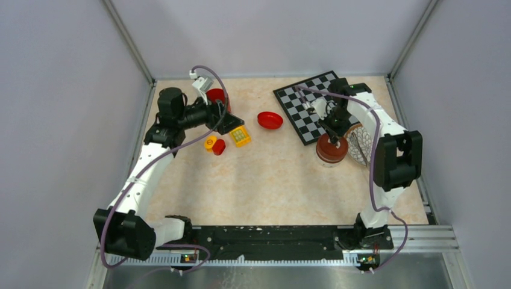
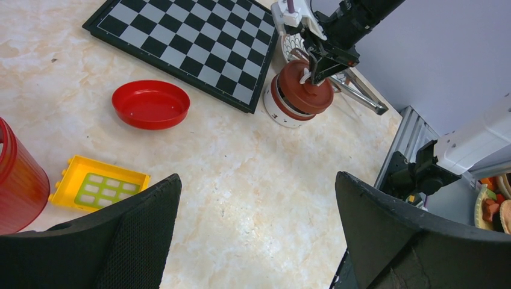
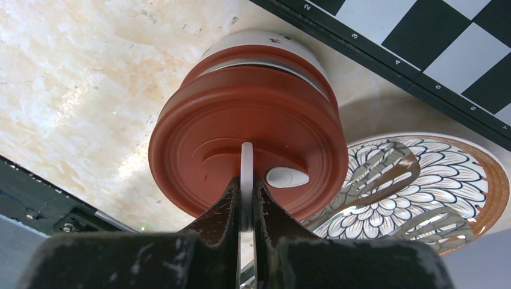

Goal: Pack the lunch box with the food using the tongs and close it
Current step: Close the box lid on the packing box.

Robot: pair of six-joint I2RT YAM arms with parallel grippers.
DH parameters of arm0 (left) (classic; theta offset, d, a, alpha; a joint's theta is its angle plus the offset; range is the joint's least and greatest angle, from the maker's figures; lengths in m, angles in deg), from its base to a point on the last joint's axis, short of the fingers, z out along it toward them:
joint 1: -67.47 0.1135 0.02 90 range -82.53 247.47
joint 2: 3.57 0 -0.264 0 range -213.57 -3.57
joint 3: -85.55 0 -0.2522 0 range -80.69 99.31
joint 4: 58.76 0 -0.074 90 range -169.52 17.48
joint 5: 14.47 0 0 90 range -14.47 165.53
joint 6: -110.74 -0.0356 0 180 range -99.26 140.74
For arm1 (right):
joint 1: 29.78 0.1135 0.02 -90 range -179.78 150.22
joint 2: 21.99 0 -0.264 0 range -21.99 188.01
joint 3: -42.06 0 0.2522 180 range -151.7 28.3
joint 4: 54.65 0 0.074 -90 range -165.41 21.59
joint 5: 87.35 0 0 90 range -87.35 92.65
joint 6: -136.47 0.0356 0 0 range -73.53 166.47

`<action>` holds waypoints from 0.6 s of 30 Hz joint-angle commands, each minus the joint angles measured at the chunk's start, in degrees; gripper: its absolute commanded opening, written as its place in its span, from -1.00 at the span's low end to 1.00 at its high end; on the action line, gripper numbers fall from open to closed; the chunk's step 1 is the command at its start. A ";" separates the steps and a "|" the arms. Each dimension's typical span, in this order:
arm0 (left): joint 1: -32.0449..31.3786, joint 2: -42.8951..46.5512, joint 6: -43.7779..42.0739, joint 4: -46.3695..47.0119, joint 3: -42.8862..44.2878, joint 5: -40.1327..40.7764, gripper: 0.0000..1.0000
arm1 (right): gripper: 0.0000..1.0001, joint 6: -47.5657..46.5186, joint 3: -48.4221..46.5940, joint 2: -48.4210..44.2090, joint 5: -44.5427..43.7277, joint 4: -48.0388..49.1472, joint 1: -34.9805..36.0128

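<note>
The lunch box [image 3: 259,45] stands on the table beside the chessboard, showing a white wall and a reddish rim. A reddish-brown lid [image 3: 247,120] lies over it, slightly tilted. My right gripper [image 3: 246,186] is shut on the lid's thin white handle [image 3: 246,159], directly above the box [image 1: 331,150]. The silver tongs [image 3: 385,171] lie across the patterned plate [image 3: 482,180] just right of the box. The food is hidden. My left gripper [image 2: 256,177] hangs open high over the table, left of centre, with nothing between its fingers [image 2: 138,223].
A chessboard [image 1: 307,105] lies at the back right. A red bowl [image 1: 270,120] sits mid-table. Near the left gripper [image 1: 226,122] are a red cup [image 1: 216,95], a yellow block [image 1: 240,135] and two small toys [image 1: 214,144]. Walls enclose the table.
</note>
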 commanded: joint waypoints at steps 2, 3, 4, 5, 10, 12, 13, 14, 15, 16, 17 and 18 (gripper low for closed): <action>0.38 0.87 0.51 1.87 -0.16 -0.69 0.97 | -1.00 -1.09 -1.22 0.90 -0.12 1.91 -0.86; 0.38 0.77 0.62 1.92 -0.16 -0.82 0.97 | -1.00 -1.12 -1.11 0.99 -0.12 2.08 -0.91; 0.38 0.66 0.65 2.02 -0.16 -1.00 0.97 | -1.00 -1.13 -0.90 1.04 0.00 2.24 -0.88; 0.38 0.58 0.70 2.10 -0.09 -1.07 0.97 | -1.00 -1.13 -0.75 1.04 0.17 2.36 -0.85; 0.46 0.14 1.07 2.37 -0.08 -1.33 0.97 | -1.00 -0.87 -0.03 1.38 0.71 3.39 -0.79; 0.46 0.13 1.09 2.37 0.01 -1.33 0.97 | -1.00 -0.78 0.71 1.47 0.80 3.81 -0.81; 0.46 0.09 1.09 2.37 -0.01 -1.34 0.97 | -1.00 -0.78 1.14 1.48 0.84 3.96 -0.83; 0.46 0.00 1.14 2.37 -0.01 -1.37 0.97 | -1.00 -0.78 1.58 1.56 0.85 4.07 -0.81; 0.54 0.00 1.18 2.49 -0.06 -1.38 0.97 | -1.00 -0.78 1.86 1.57 0.79 4.30 -0.84; 0.55 -0.06 1.26 2.58 -0.07 -1.42 0.97 | -1.00 -0.78 2.17 1.66 0.69 4.34 -0.78; 0.55 -0.09 1.34 2.69 -0.15 -1.47 0.97 | -1.00 -0.78 2.39 1.68 0.62 4.39 -0.84; 0.62 -0.05 1.43 2.78 -0.16 -1.44 0.97 | -1.00 -0.78 2.66 1.70 0.39 4.41 -0.84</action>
